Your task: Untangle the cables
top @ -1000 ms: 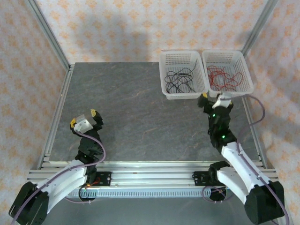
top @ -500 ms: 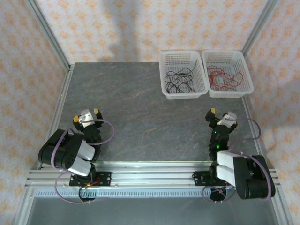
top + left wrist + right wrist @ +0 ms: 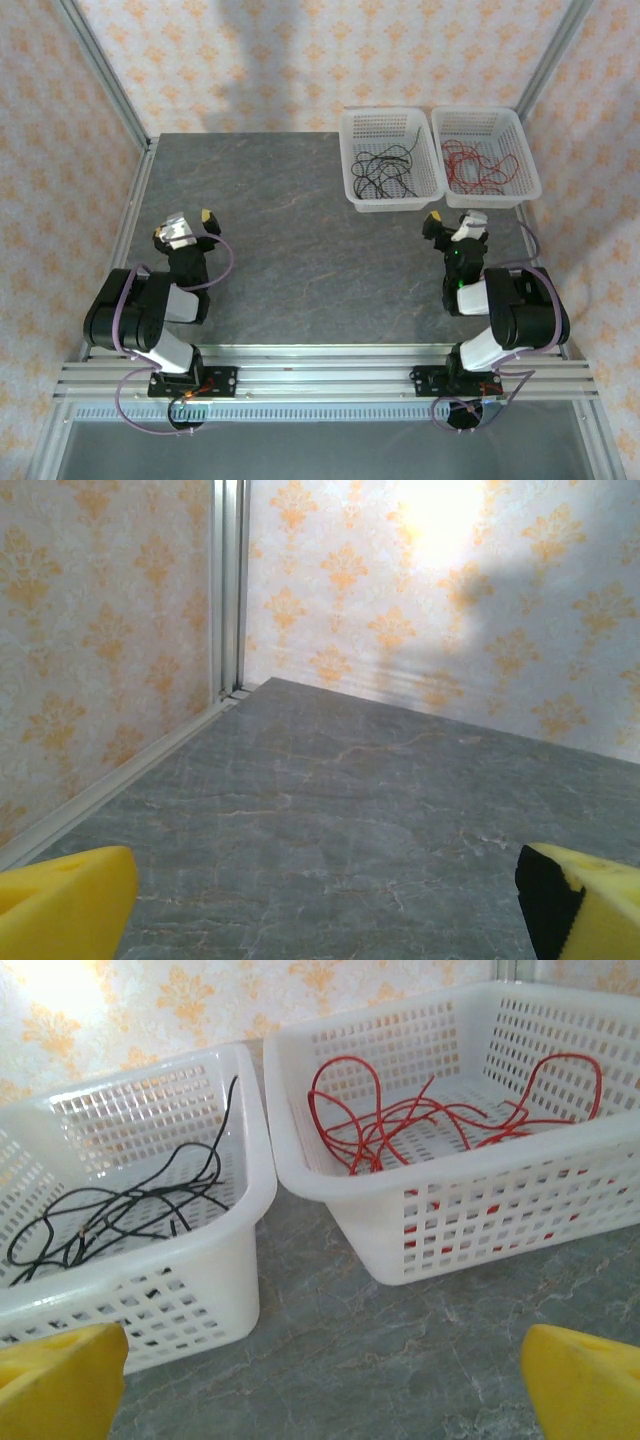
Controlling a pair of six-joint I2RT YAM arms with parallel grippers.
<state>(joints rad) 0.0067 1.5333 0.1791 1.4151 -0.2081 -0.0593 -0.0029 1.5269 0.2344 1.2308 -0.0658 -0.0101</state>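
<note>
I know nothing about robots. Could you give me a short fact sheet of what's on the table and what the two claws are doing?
black wires: loose in the left basket
red wires: loose in the right basket
baskets: white, side by side, far right of the table
left gripper: open, empty, over bare table
right gripper: open, empty, facing the baskets
sorting: colours apart, one per basket

No legible text or markings anywhere.

Glossy white plastic baskets (image 3: 480,1210) hold smooth-sheathed cables (image 3: 378,1132) on a matt, stone-like grey table (image 3: 290,240).
</note>
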